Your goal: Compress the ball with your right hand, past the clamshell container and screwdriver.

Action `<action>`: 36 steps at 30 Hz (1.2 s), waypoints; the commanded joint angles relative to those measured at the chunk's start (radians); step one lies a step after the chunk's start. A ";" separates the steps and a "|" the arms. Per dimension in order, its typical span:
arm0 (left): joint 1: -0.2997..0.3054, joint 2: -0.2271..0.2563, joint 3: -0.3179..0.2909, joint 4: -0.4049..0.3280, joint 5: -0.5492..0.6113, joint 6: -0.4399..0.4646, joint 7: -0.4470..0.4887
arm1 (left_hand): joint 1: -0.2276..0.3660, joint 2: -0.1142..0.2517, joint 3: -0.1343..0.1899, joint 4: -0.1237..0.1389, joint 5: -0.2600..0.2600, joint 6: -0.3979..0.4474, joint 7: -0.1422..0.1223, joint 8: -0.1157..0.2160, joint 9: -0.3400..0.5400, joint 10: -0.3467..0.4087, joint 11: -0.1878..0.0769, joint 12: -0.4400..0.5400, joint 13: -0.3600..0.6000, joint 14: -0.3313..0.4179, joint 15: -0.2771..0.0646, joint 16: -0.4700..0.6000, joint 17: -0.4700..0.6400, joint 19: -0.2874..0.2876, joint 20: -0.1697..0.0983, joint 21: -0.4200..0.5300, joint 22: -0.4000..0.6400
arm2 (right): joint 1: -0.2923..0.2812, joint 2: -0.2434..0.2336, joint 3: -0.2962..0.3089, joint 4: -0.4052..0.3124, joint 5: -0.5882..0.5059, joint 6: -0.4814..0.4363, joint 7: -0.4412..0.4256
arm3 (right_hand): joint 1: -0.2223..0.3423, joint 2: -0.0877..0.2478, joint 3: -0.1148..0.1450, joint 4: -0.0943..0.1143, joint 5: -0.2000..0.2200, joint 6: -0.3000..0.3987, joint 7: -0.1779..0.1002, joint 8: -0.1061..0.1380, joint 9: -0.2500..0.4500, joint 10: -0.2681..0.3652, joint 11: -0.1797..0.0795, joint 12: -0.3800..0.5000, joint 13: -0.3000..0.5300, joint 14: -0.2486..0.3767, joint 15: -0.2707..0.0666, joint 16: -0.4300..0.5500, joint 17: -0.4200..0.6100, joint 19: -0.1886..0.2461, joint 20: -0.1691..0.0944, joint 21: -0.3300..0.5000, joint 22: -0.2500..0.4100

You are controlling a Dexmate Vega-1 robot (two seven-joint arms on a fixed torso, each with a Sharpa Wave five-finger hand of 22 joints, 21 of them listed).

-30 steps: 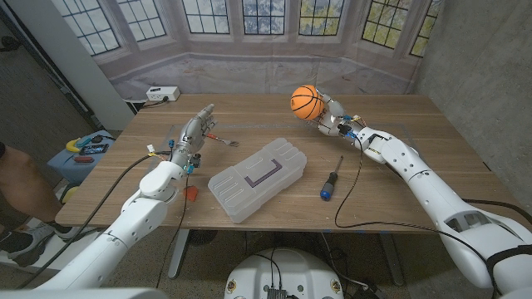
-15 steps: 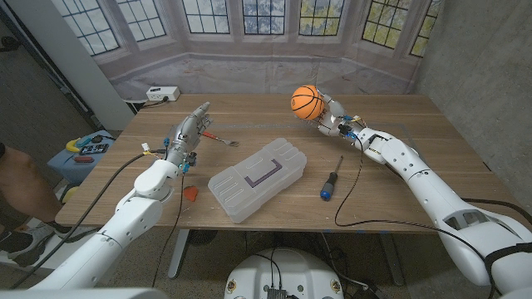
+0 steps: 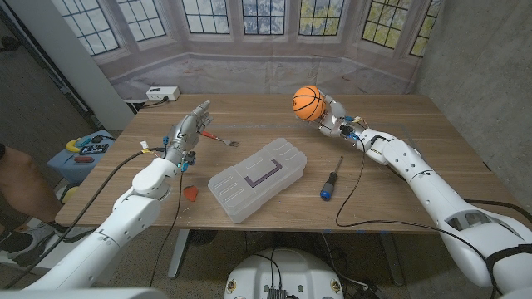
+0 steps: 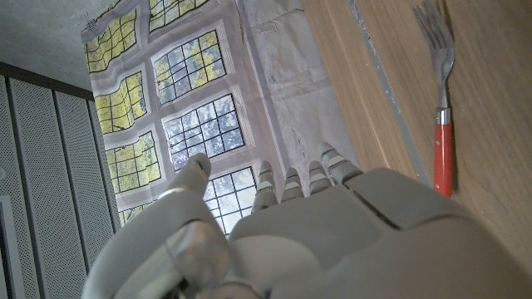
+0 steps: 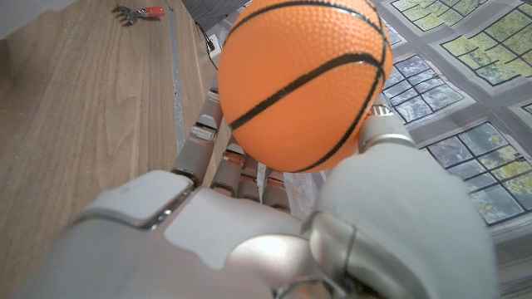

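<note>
Ball (image 3: 308, 102), orange with black seams, sits in my right hand (image 3: 333, 117), raised above the far side of the table (image 3: 399, 166), beyond the clamshell (image 3: 257, 178) and the screwdriver (image 3: 331, 178). I hold it there, I judge, so the squeeze happens clear of both, with nothing beneath to knock. In the right wrist view my fingers (image 5: 218, 145) cup the ball (image 5: 304, 83) from below and the thumb (image 5: 384, 129) bears on its side; the ball looks round, so I judge the compression barely begun. How far the fingers wrap around the ball's far side is hidden by the ball itself.

My left hand (image 3: 190, 129) waits near the table's left edge, holding nothing, fingers extended and close together, beside a red-handled fork (image 3: 219, 139). The left wrist view shows the same hand (image 4: 307, 224) and the fork (image 4: 440, 108); the hand is held clear of the wood. A small orange piece (image 3: 190, 193) lies near the front edge, too small to identify.
</note>
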State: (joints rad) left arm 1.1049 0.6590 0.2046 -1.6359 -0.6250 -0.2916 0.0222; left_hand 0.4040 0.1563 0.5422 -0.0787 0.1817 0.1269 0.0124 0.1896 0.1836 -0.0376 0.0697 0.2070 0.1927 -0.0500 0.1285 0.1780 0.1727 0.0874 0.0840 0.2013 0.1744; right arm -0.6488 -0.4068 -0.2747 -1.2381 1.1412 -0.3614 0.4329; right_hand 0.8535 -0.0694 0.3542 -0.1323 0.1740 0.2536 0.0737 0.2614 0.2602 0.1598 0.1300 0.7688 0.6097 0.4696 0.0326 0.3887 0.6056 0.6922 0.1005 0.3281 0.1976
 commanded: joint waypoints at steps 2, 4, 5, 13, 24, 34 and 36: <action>0.002 0.009 0.001 -0.014 0.011 0.009 0.002 | -0.006 0.001 0.001 -0.007 0.010 0.007 0.001 0.001 0.002 0.002 0.004 0.005 0.002 0.002 0.007 0.001 0.001 0.003 0.006 -0.001 0.005 | -0.013 -0.013 0.012 -0.011 0.016 -0.016 0.010 | -0.008 0.005 -0.003 -0.001 0.007 -0.007 -0.001 -0.009 0.002 -0.012 0.005 -0.008 0.001 -0.009 0.006 -0.008 0.004 -0.002 0.006 -0.003 0.001; 0.003 0.010 0.001 -0.017 0.014 0.011 0.005 | -0.006 0.001 0.001 -0.007 0.010 0.007 0.002 0.001 0.002 0.002 0.005 0.005 0.002 0.002 0.007 0.001 0.001 0.003 0.006 -0.001 0.005 | -0.017 -0.014 0.014 -0.013 0.019 -0.017 0.010 | -0.010 0.005 -0.004 0.000 0.007 -0.008 0.000 -0.010 0.002 -0.011 0.006 -0.008 0.001 -0.012 0.007 -0.009 0.005 -0.003 0.007 -0.003 0.001; 0.004 0.011 0.001 -0.019 0.014 0.012 0.006 | -0.006 0.001 0.001 -0.007 0.010 0.007 0.001 0.001 0.002 0.002 0.004 0.005 0.002 0.002 0.008 0.001 0.001 0.003 0.007 -0.001 0.005 | -0.017 -0.015 0.015 -0.012 0.020 -0.018 0.011 | -0.011 0.005 -0.004 0.000 0.007 -0.009 -0.001 -0.010 0.002 -0.013 0.007 -0.009 0.001 -0.012 0.007 -0.010 0.005 -0.003 0.007 -0.003 0.001; 0.018 0.014 -0.004 -0.036 0.016 0.016 0.016 | -0.007 0.001 0.002 -0.009 0.010 0.007 0.001 0.000 0.002 0.002 0.003 0.005 0.002 0.002 0.008 0.001 0.001 0.003 0.008 -0.001 0.005 | -0.026 -0.018 0.020 -0.018 0.028 -0.024 0.008 | -0.015 0.005 -0.005 0.000 0.007 -0.010 -0.002 -0.012 0.002 -0.016 0.010 -0.010 0.001 -0.013 0.009 -0.013 0.004 -0.004 0.009 -0.004 0.001; 0.036 0.019 -0.014 -0.048 0.017 0.013 0.022 | -0.008 0.002 0.004 -0.011 0.010 0.006 0.000 0.000 0.002 0.002 0.004 0.005 0.002 0.001 0.007 0.001 0.001 0.002 0.008 -0.001 0.005 | -0.033 -0.017 0.022 -0.027 0.036 -0.030 -0.006 | -0.014 0.007 -0.004 -0.004 0.008 -0.011 0.000 -0.016 0.002 -0.019 0.016 -0.011 0.001 -0.014 0.010 -0.014 0.006 -0.001 0.009 -0.004 0.001; 0.042 0.019 -0.024 -0.040 0.011 0.004 0.016 | -0.009 0.002 0.005 -0.013 0.010 0.007 0.001 -0.001 0.002 0.003 0.004 0.005 0.002 0.002 0.008 0.001 0.001 0.002 0.007 -0.001 0.005 | -0.024 0.002 0.019 -0.017 0.039 -0.030 -0.028 | -0.013 0.008 -0.003 -0.007 0.008 -0.014 0.002 -0.019 0.003 -0.030 0.019 -0.016 0.001 -0.017 0.009 -0.018 0.006 0.000 0.010 -0.004 0.001; 0.040 0.019 -0.024 -0.035 0.011 0.003 0.014 | -0.009 0.002 0.005 -0.014 0.010 0.007 0.001 0.000 0.002 0.002 0.005 0.005 0.002 0.002 0.008 0.001 0.001 0.002 0.007 -0.001 0.005 | -0.019 0.004 0.016 -0.013 0.036 -0.029 -0.029 | -0.013 0.008 -0.003 -0.007 0.008 -0.013 0.003 -0.020 0.003 -0.031 0.017 -0.016 0.002 -0.018 0.009 -0.019 0.006 0.000 0.010 -0.004 0.001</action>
State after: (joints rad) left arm 1.1412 0.6771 0.1888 -1.6798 -0.6099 -0.2779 0.0410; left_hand 0.4040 0.1564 0.5434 -0.0856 0.1817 0.1268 0.0124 0.1895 0.1836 -0.0376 0.0697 0.2070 0.1927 -0.0500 0.1285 0.1780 0.1727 0.0875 0.0840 0.2013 0.1744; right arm -0.6773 -0.4180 -0.2549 -1.2598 1.1761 -0.3893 0.4243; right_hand 0.8405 -0.0670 0.3488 -0.1378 0.1778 0.2443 0.0767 0.2469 0.2603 0.1357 0.1454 0.7540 0.6094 0.4557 0.0398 0.3737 0.6097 0.6869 0.1057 0.3280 0.1950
